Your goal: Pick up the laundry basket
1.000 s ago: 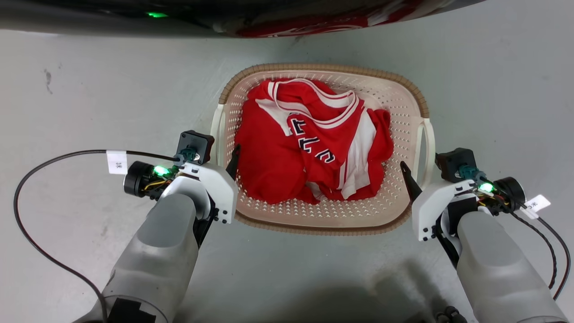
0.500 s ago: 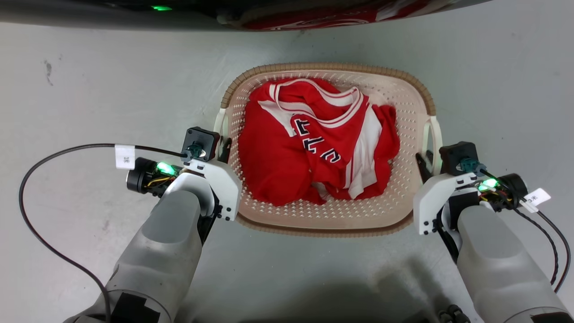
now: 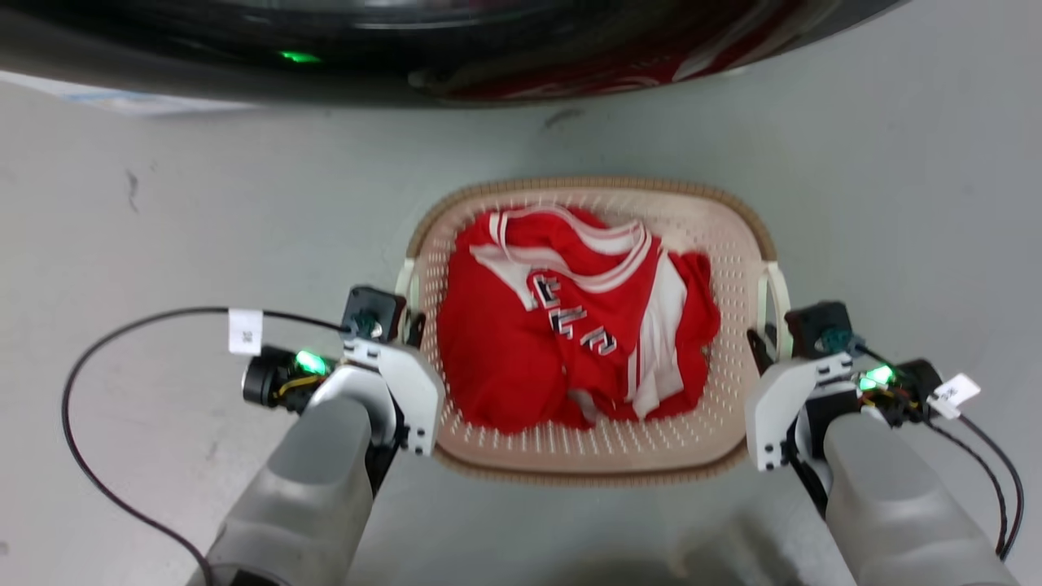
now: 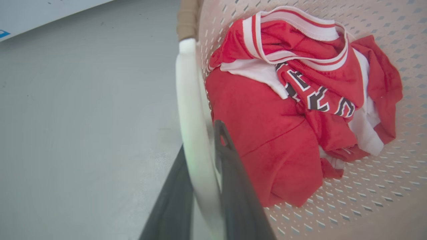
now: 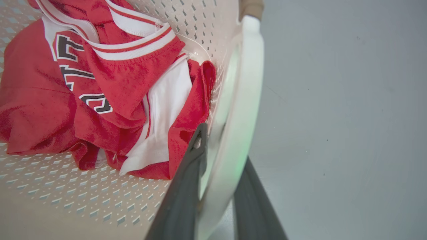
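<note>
A laundry area is suggested: a perforated laundry basket point(image 3: 586, 185) filled with a red-and-white jersey point(image 3: 505, 374) is seen above a smooth grey floor point(image 3: 203, 203), near a dark, glossy, curved appliance front point(image 3: 488, 41) where a green light point(image 3: 297, 57) is reflected.

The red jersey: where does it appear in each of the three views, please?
Head view: the red jersey lies in the centre, inside the laundry basket.
Left wrist view: from the centre to the right, in the basket.
Right wrist view: in the left half.
Shared landmark: the dark lettering on its front.
</note>
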Robot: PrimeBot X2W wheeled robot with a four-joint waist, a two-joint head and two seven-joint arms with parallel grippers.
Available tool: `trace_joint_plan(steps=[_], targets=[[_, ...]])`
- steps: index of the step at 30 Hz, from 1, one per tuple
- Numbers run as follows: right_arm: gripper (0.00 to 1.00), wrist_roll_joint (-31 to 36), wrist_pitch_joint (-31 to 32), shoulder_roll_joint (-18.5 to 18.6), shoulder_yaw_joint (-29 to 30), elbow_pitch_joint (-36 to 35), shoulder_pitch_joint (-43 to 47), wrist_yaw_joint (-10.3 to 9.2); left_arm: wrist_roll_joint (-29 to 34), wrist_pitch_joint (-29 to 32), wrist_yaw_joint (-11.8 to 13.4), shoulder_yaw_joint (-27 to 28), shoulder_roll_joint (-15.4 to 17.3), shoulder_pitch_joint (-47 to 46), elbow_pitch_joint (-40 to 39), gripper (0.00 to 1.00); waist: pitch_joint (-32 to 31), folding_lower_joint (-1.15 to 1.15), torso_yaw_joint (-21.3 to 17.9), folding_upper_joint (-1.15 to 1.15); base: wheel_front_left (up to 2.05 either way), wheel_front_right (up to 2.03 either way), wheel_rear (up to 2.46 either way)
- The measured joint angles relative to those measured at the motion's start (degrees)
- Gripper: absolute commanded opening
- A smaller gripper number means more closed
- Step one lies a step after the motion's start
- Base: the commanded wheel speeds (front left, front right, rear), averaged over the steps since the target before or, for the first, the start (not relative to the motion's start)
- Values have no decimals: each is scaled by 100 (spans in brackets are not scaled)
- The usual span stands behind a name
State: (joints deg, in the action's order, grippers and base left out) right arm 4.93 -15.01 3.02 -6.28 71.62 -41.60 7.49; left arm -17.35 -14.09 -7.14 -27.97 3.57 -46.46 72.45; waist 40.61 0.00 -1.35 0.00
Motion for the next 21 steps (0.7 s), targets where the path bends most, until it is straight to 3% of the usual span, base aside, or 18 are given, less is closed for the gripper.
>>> trace_joint_plan(steps=[21], targets=[[0, -920, 552, 34, -1382, 199, 722, -10, -1241, 536, 12, -1055, 136, 1017, -67, 0, -1854, 0, 141, 0, 0, 0, 0]])
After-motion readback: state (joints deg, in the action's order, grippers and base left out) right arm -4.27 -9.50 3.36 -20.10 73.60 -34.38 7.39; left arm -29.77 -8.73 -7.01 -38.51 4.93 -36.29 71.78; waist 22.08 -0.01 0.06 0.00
